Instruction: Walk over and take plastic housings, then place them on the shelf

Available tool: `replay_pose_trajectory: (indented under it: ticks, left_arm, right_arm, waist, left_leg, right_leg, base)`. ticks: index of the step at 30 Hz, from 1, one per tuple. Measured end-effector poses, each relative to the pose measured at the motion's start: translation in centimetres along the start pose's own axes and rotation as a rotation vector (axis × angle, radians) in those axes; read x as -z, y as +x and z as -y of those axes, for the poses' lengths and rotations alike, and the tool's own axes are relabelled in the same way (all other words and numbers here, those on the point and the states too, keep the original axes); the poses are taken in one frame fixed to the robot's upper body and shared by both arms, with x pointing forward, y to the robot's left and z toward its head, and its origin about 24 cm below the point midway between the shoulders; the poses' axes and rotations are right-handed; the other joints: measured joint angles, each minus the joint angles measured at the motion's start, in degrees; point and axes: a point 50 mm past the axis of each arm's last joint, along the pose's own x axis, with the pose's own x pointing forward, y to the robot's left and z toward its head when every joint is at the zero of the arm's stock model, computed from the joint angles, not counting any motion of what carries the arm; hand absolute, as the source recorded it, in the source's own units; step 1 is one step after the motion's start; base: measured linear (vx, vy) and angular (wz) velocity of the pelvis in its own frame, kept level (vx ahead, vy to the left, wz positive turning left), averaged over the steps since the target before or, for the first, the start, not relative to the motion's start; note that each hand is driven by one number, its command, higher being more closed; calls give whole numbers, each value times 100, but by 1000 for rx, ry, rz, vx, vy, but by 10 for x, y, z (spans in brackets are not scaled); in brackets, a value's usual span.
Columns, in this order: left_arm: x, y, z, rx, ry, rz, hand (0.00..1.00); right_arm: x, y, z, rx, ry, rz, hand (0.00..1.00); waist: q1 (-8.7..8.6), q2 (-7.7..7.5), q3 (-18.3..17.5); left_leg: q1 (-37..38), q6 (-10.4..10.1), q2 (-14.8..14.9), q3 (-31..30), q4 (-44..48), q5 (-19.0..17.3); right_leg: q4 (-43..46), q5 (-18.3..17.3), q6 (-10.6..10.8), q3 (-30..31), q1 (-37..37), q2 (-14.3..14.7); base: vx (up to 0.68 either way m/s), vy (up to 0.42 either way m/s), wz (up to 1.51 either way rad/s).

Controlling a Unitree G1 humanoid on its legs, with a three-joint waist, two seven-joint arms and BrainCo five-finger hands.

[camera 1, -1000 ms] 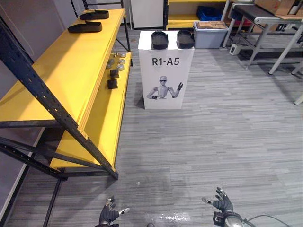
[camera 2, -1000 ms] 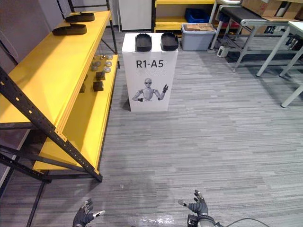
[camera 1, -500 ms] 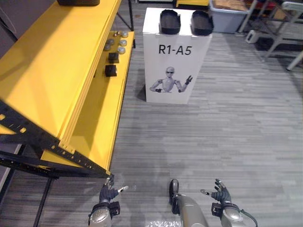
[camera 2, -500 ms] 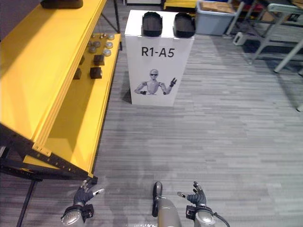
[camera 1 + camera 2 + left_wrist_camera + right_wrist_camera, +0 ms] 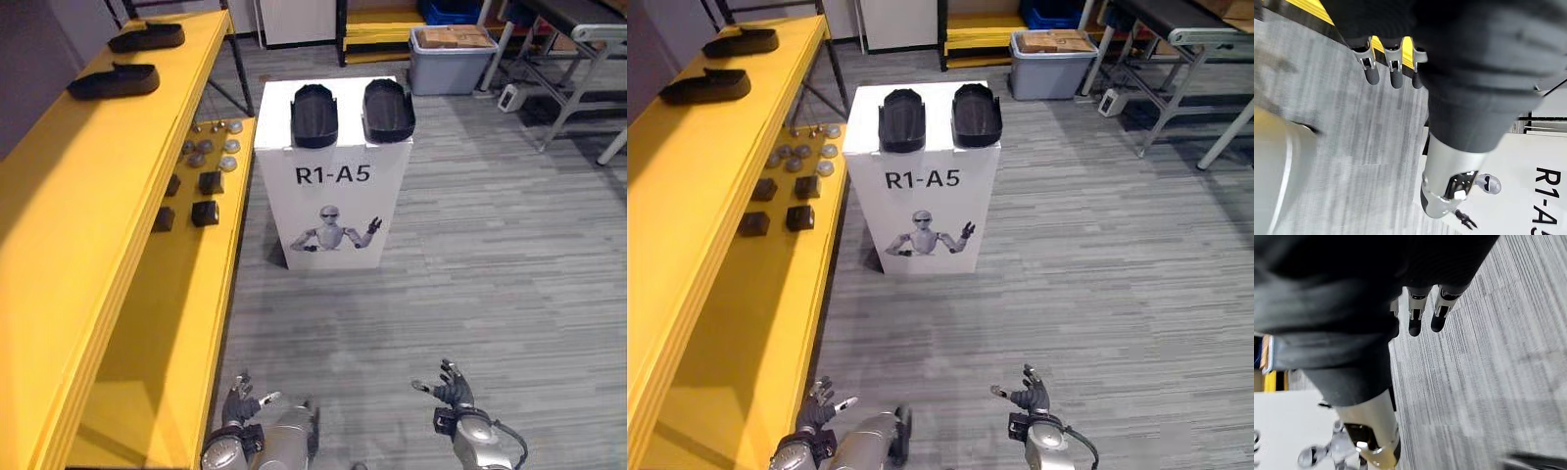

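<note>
Two plastic housings point(image 5: 314, 115) lie side by side on the white surface point(image 5: 350, 137), long axes pointing away, straight ahead and well apart from both hands. Left hand point(image 5: 238, 401) and right hand point(image 5: 453, 392) hang released, empty.

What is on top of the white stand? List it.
Two black plastic housings, the left housing and the right housing, lie side by side on the white stand, hollow sides up, not touching. The stand's inside is hidden by its closed walls.
</note>
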Motion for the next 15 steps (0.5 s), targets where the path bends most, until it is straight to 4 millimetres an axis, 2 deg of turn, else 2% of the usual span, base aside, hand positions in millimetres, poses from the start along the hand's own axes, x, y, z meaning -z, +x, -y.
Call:
replay_pose_trajectory:
  ticks: [1, 2, 3, 4, 5, 6, 7, 8, 9, 10, 11, 14, 15]
  left_arm:
    - [1, -1, -2, -6, -2, -2, 0]
    - [1, -1, -2, -6, -2, -5, 0]
    - [2, 0, 0, -1, -2, -7, 0]
    - [2, -1, 0, -1, -1, -10, 0]
    - [5, -1, -3, -6, 7, -21, 0]
    - [5, -1, -4, -5, 17, -27, 0]
    - [5, 0, -3, 2, 29, -30, 0]
    - [5, 0, -5, -2, 32, -29, 0]
    - [4, 0, -4, 0, 32, -28, 0]
    - [1, 2, -3, 3, 34, -18, 0]
    - [-1, 4, -3, 4, 36, -15, 0]
    - [-3, 6, -4, 3, 40, -12, 0]
    - [-4, 6, -6, 0, 45, -10, 0]
  right_arm:
    - [0, 0, -2, -4, 2, 0, 0]
    - [2, 0, -2, -5, 1, -5, 0]
    - [4, 0, -1, -3, -1, -17, 0]
    - [5, 0, -2, -4, -1, -24, 0]
    - [9, -2, -4, -8, 6, -34, 0]
    - [12, -4, -5, -9, 10, -43, 0]
    - [18, -7, -7, -14, 18, -55, 0]
    - [22, -10, -10, -22, 25, -61, 0]
    - [26, -12, -9, -23, 25, -69, 0]
    - [29, -14, -9, -23, 24, -78, 0]
    - [30, -15, -8, -24, 22, -84, 0]
    - [32, -15, -6, -19, 19, -91, 0]
    - [36, -17, -4, -12, 21, -104, 0]
  waist:
    - [35, -17, -44]
    - [52, -102, -50]
    - [52, -133, -56]
    - [57, -140, -55]
    - [42, -198, -49]
    - [17, -232, -44]
    - [-53, -287, -21]
    - [-104, -283, -30]
    - [-121, -278, -40]
    - [-170, -278, -49]
    - [-230, -276, -49]
    - [-384, -254, -45]
    - [-401, -278, -58]
  left_leg:
    - [-32, 135, -71, 35, 93, 92]
    - [-86, 314, -167, 191, 364, 95]
    - [-9, 421, -252, 295, 505, -184]
    - [105, 443, -283, 324, 518, -275]
    - [458, 509, -361, 375, 463, -498]
    - [661, 539, -414, 375, 439, -610]
    - [1111, 574, -485, 355, 418, -834]
    - [1559, 600, -498, 286, 335, -1033]
    - [1769, 616, -489, 242, 241, -1096]
    - [2151, 612, -452, 110, 34, -1152]
    - [2398, 600, -395, 12, -132, -1167]
    - [2870, 435, -98, -381, -338, -1272]
    - [2986, 305, -6, -555, -339, -1391]
  right_leg:
    - [112, -151, 36, 32, -17, -81]
    - [506, -421, 193, 66, -96, -250]
    - [1261, -550, 414, 49, -349, -381]
    - [1816, -555, 505, 45, -516, -416]
    - [3178, -382, 945, 11, -930, -507]
    - [3928, -181, 1280, 4, -1210, -587]
    - [5178, -142, 1342, -68, -1617, -721]
    - [5858, -186, 1225, -236, -1971, -813]
    - [5974, -216, 1158, -357, -2148, -847]
    - [5805, -295, 1044, -576, -2463, -900]
    - [5438, -334, 1017, -735, -2669, -900]
    - [3342, -295, 949, -812, -3085, -697]
    - [2335, 7, 916, -686, -3087, -606]
  base:
    - [569, 147, -50]
    - [576, 121, -30]
    - [572, 115, -29]
    - [682, 156, -23]
    - [449, 125, -17]
    - [549, 145, -6]
    - [542, 115, 8]
    - [533, 92, 14]
    - [521, 56, 25]
    - [509, 14, 36]
    - [617, -27, 49]
    - [555, -111, 61]
    - [445, -153, 73]
